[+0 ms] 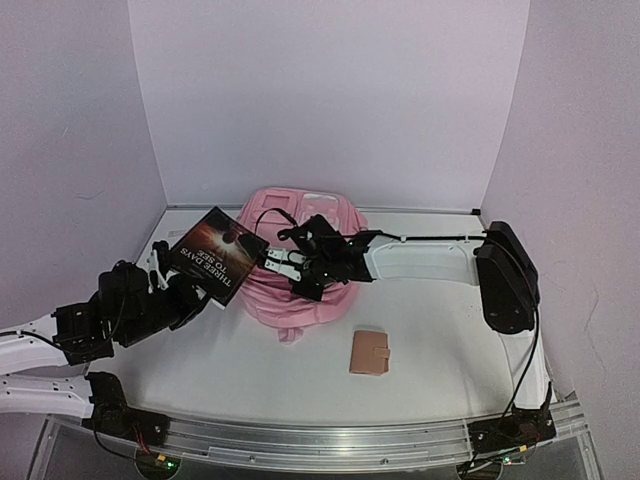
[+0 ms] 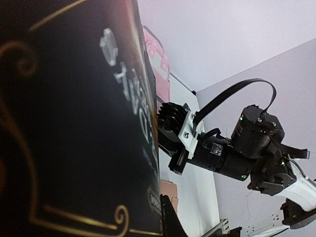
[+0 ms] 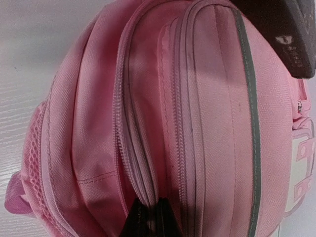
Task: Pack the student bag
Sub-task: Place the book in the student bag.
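The student bag point(image 1: 285, 300) lies at the far middle of the table point(image 1: 440, 340); the right claw point(image 1: 277, 262), pressed together, sits on its zip seam; the left claw point(image 1: 192, 288) pinches a dark book point(image 1: 218, 255) just left of the bag; a small tan case point(image 1: 370, 352) lies nearer.

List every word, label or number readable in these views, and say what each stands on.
"THREE DAYS TO SEE": on the dark cover of the book, seen from the top view.
Pale lettering on the same cover in the left wrist view: too blurred to read.
On the student bag and the brown wallet: no text visible.
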